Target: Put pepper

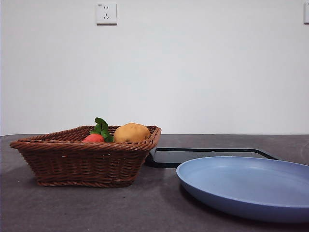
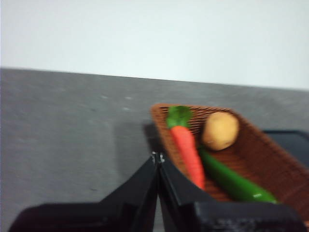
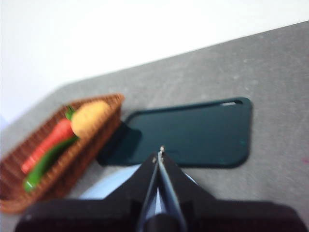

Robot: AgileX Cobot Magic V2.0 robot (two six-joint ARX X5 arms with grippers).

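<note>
Lying in the wicker basket (image 1: 82, 162) at the left of the bench (image 1: 145, 208) is the pepper (image 2: 236, 183): long, slim, glossy dark green, tapering to a point. From the front view I can't see it; the basket wall hides it. My left wrist view shows it on the basket floor, beside the carrot (image 2: 188, 152), w/ one end reaching under the potato (image 2: 220, 130). My right wrist view shows it too (image 3: 46, 164), alongside the carrot (image 3: 48, 142) and below the potato (image 3: 89, 118). Both wrist views are a bit blurred.

In the front view only the carrot's green leaves (image 1: 101, 128), a bit of its red-orange body & the round tan potato (image 1: 131, 132) rise over the rim.

Right of the basket, a dark flat tray (image 1: 207, 155) lies on the bench, its near-left corner close behind the basket. Further right & nearer the camera sits the blue plate (image 1: 251, 188), nothing on it.

My left pincer (image 2: 158, 159) has its tips together, hanging above the bench just beside the basket. My right pincer (image 3: 161, 154) also has tips together, above the plate's edge, w/ the tray beyond it. Neither shows in the front view.
</note>
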